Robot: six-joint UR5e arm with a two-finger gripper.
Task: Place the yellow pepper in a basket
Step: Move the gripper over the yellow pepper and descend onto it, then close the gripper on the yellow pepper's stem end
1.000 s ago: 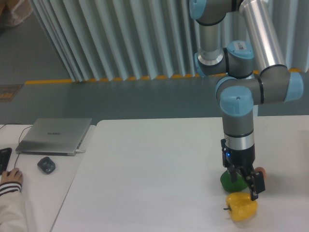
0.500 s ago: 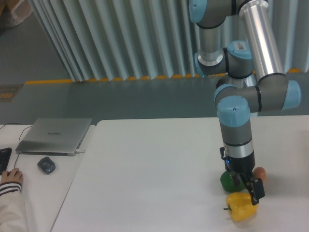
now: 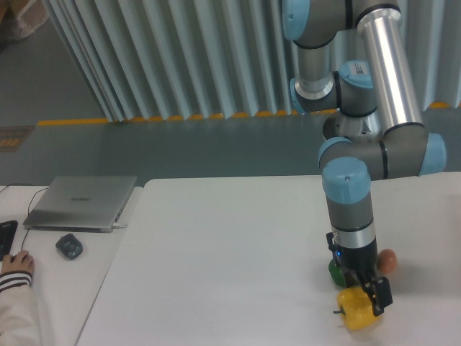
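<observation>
Since the earlier frames the arm has lowered and shifted slightly toward the camera, so the gripper [image 3: 369, 297] now sits closer above the yellow pepper [image 3: 357, 315]; the pepper itself has not changed position. From left to right: a hand in a striped sleeve [image 3: 16, 264] rests at the left edge, beside a dark mouse [image 3: 69, 246] and a closed silver laptop [image 3: 81, 202] on the adjoining grey surface. The white tabletop [image 3: 216, 267] extends rightward to the work area. There the green pepper [image 3: 336, 271] lies mostly hidden behind the wrist, the yellow pepper lies at the near right part of the tabletop just in front of it, and a small brown egg [image 3: 387, 260] sits just to the right of the wrist. One dark finger overlaps the pepper's upper right side; the other finger is only partly visible, and the jaws are spread, not closed on the fruit. No basket is visible in this view. The step in hand is judged to be the grasp approach. The next move calls for closing squarely across the pepper's lobes without nudging the green pepper, then lifting clear and carrying toward the basket, whose location must be established outside this view.
</observation>
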